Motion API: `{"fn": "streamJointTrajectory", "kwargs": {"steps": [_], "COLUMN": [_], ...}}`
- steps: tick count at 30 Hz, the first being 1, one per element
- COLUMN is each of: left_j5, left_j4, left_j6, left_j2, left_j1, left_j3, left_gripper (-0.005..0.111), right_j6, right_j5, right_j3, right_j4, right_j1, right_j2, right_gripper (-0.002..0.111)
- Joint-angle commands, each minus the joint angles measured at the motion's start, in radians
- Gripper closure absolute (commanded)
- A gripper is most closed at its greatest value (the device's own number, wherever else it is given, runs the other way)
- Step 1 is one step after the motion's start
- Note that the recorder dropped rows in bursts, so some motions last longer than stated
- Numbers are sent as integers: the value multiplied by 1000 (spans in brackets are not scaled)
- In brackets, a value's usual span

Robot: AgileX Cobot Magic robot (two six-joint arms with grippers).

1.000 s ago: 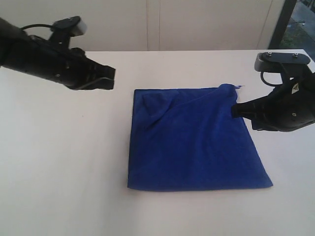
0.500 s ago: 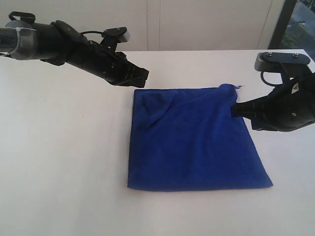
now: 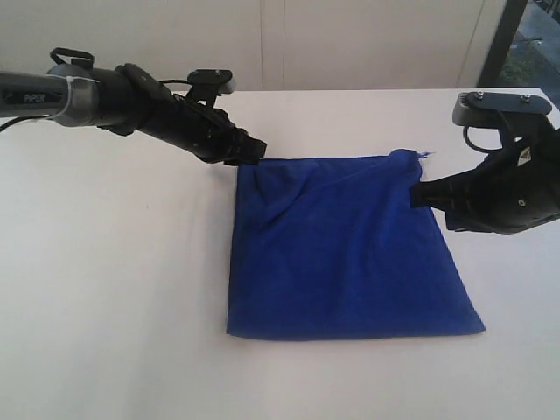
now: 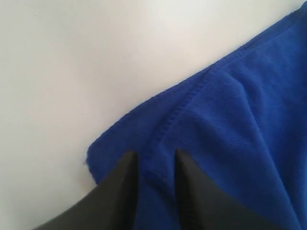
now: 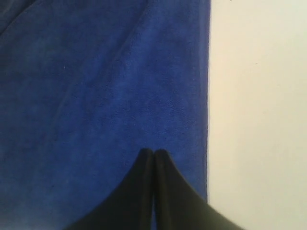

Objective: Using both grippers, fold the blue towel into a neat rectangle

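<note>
White tabletop [image 3: 114,289] seen from the exterior view, with a pale panelled wall [image 3: 350,44] behind it. The blue towel [image 3: 350,254] lies spread flat near the middle of the table, roughly square, its near edge straight. A diagonal crease runs across its far half, and its far right corner is slightly bunched, with a small loose thread [image 3: 426,155] sticking out there.

The left gripper [image 3: 249,150] reaches in from the left on a long black arm, its tip at the towel's far left corner. In the left wrist view its two black fingers [image 4: 120,191] stand a narrow way apart over that corner, with blue cloth visible in the gap between them; nothing is clamped.

The right gripper [image 3: 418,194] hovers well above the towel's right edge a little nearer than the bunched corner. In the right wrist view its fingertips [image 5: 144,158] are pressed together over the cloth, just inside the hemmed edge. No cloth is pinched between them.
</note>
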Motion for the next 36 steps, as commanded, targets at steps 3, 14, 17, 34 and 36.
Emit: {"fn": "streamJointTrajectory", "kwargs": {"steps": [3,14,17,34,36], "left_j5": [-16,-54,-64,-61,-54], "left_j4": [-9,71,71,71,71], "left_j6": [7,3,3,2,2], "left_j2": [44,22,22,22,29], "left_j1": [-33,-34,-35,-35,-35], "left_j3": [-36,-36,-36,-36,-36], "left_gripper": [73,73,73,73,73], "right_j6": [-11,-25,-25,-25,-25], "right_j5": [-14,-14,-14,-14,-14], "right_j3": [-5,-5,-5,-5,-5], "right_j4": [1,12,12,12,12], "right_j1": [0,0,0,0,0], "right_j2": [-7,-7,-7,-7,-7], "right_gripper": [108,108,108,108,108]}}
